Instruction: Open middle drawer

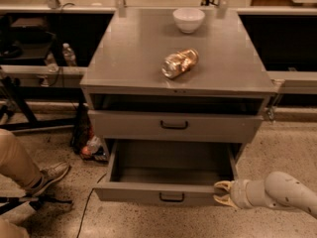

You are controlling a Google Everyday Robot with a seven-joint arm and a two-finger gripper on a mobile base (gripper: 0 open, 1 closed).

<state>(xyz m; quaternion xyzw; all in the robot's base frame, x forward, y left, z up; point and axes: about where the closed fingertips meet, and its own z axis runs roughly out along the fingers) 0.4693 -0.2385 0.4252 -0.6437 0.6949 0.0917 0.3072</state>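
Grey cabinet, camera looking down at its front. Middle drawer (pixel 148 192) is pulled well out at the bottom of the cabinet, with its shallow grey tray showing and nothing visible in it. Its black loop handle (pixel 172 197) sits centred on the front.

Upper drawer (pixel 129 125) sits above it, front close to the cabinet face, with a dark gap along its top edge. It has its own black handle (pixel 174 125).

Tool (pixel 217 193) is low, at the right end of the middle drawer's front and well right of the handle. It is closed: the two tan fingers (pixel 224 185) are one above the other. They may be touching the front's right end; cannot tell from this angle. White arm (pixel 285 192) runs off toward the lower right edge.

On the tabletop (pixel 129 58):
- white bowl (pixel 188 19), upright, at the back and right of centre
- crumpled shiny packet (pixel 180 63), lying near the middle, well apart from the bowl

To the left:
- a person's leg in tan trousers (pixel 15 157) with a grey shoe (pixel 49 176) on the speckled floor
- small clutter (pixel 89 145) on the floor against the cabinet's left side
- water bottle (pixel 69 55) on the ledge behind
- black cable (pixel 88 202) on the floor near the drawer's left corner
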